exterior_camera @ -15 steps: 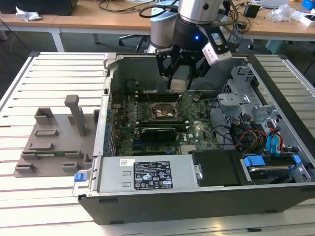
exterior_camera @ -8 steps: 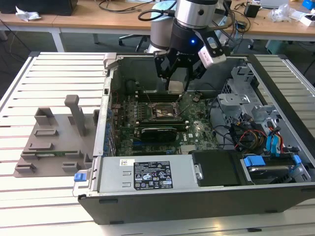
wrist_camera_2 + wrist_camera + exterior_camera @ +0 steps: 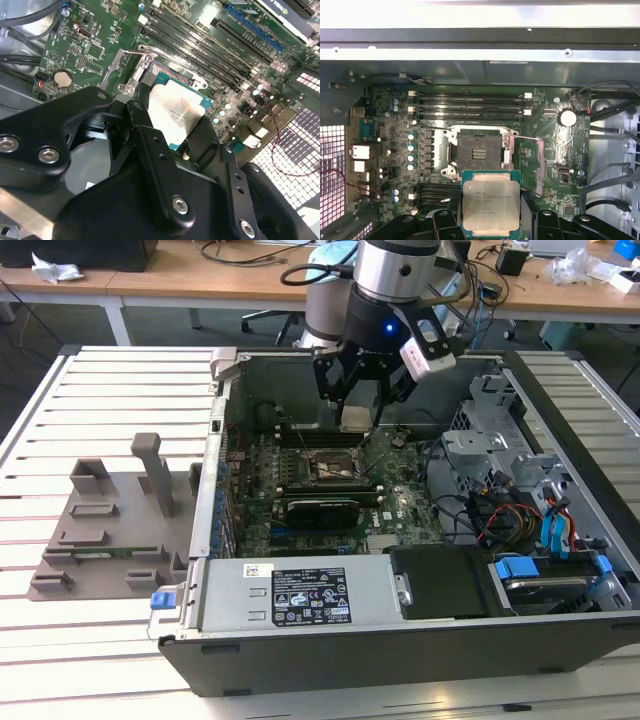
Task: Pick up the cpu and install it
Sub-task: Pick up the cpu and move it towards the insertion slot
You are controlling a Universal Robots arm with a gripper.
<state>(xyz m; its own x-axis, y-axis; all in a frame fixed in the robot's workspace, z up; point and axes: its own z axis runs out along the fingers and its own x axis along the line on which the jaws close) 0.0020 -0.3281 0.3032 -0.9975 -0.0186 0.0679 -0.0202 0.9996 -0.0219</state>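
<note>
Hovering over the open computer case [image 3: 400, 658] in the exterior view, your end effector [image 3: 358, 408] holds the cpu [image 3: 357, 419] above the motherboard [image 3: 400, 490]. In the second wrist view, its fingers [image 3: 150, 145] are clamped on the cpu [image 3: 175, 112], metal top up. In the first wrist view, the cpu [image 3: 491, 202] sits just beside the open socket [image 3: 480, 150], not yet seated.

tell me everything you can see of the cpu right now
The cpu is a thin, flat square chip: a silvery-grey metal lid with faint print and a green rim around it. The gripper clamps it by opposite edges, holding it over the motherboard beside the open socket, not yet seated.
</note>
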